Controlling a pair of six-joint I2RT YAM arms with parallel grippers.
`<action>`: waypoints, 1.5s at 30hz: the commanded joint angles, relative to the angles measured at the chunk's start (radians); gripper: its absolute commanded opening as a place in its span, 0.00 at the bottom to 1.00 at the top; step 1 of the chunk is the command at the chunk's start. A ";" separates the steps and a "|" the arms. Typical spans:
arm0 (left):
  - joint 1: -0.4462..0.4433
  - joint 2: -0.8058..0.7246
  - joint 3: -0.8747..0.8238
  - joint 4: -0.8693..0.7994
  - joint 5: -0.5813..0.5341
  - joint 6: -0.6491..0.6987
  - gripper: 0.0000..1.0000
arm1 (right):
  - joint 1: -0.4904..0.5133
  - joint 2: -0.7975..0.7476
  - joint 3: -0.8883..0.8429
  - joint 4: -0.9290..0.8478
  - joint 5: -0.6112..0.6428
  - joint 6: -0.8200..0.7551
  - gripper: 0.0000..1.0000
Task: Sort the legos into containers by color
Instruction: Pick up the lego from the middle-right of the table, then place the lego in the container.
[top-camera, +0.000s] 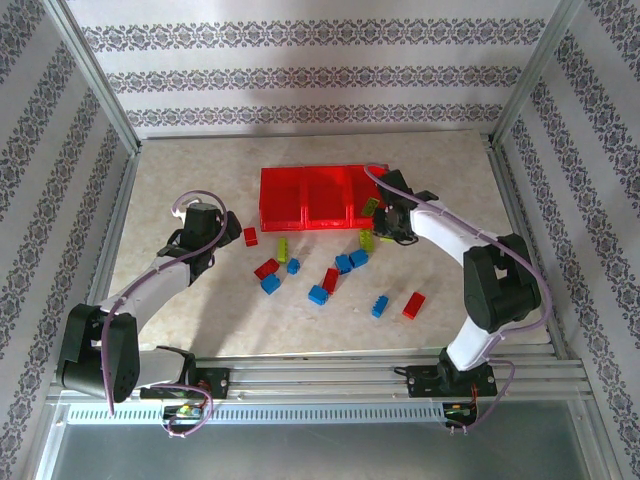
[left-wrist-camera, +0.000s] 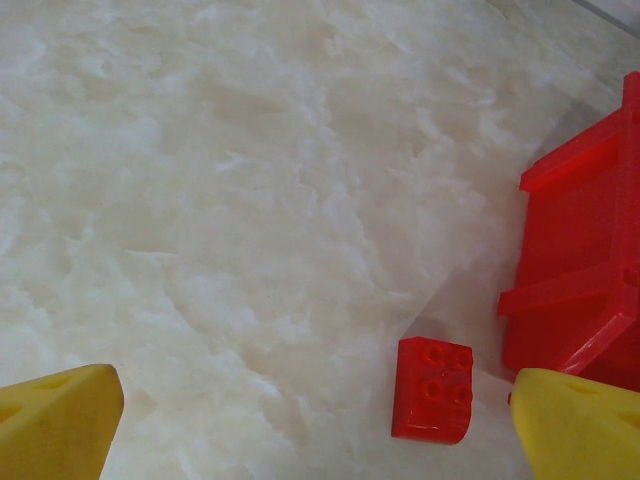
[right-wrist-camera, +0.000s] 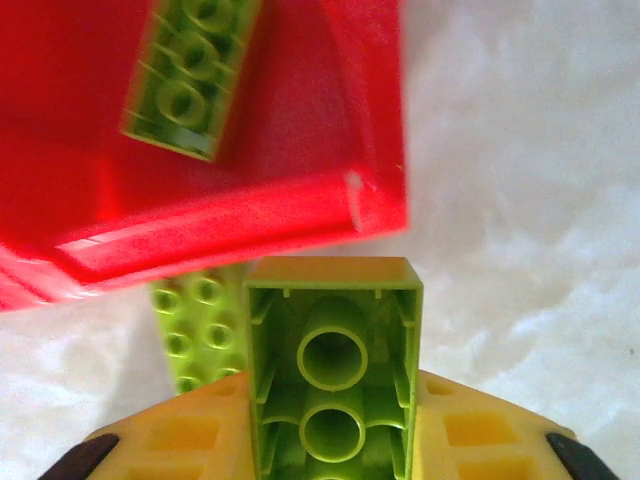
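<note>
Nothing legible is showing: no letters, numbers, labels, brand marks or signs are reading clearly on any surface in view.

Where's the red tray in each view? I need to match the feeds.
Top: tray at centre, just above the loose bricks.
Left wrist: right edge, beside a red brick.
Right wrist: upper left, past the held green brick.
Shared landmark: the marbled tabletop, around the tray everywhere.
</note>
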 joint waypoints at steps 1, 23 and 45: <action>0.017 0.004 -0.012 0.023 0.009 -0.016 1.00 | 0.009 0.001 0.081 -0.020 0.035 -0.054 0.25; 0.025 -0.050 -0.020 -0.006 0.065 0.018 1.00 | -0.036 0.394 0.511 -0.051 -0.043 -0.169 0.35; -0.002 0.135 0.031 0.009 0.271 0.040 0.93 | -0.041 0.171 0.386 -0.048 -0.054 -0.173 0.52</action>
